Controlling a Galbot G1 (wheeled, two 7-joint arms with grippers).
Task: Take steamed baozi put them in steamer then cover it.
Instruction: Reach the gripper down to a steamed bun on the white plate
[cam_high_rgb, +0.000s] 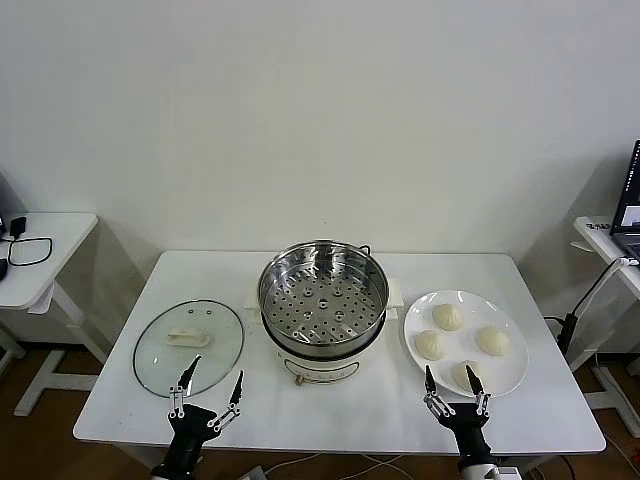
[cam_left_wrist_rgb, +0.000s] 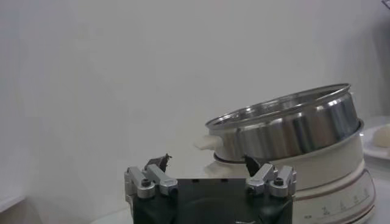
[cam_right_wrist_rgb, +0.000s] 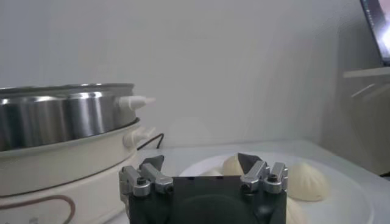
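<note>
White table (cam_high_rgb: 330, 415) w/ a plain pale wall behind; smaller white side tables stand at far left and far right edges of the head view. At table centre sits the steamer (cam_high_rgb: 323, 296), a shiny steel basket w/ perforated bottom, nothing inside, on a white electric pot base (cam_high_rgb: 318, 365). Left of it, flat on the table, lies the cover (cam_high_rgb: 189, 347), a clear glass lid w/ metal rim and cream handle, just beside the pot but apart from it. Right of the steamer is a white plate (cam_high_rgb: 505, 322) holding four steamed baozi (cam_high_rgb: 447, 316), cream buns w/ pleated tops, spaced around the plate. Left gripper (cam_high_rgb: 207, 388) is at the near edge, over the cover's near rim, fingers spread wide, holding nothing. Right gripper (cam_high_rgb: 455, 388) is at the near edge by the plate's near side, just in front of the nearest bun, fingers also wide apart and holding nothing. Left wrist view shows the steamer side-on; right wrist view shows buns on the plate past the fingers.
</note>
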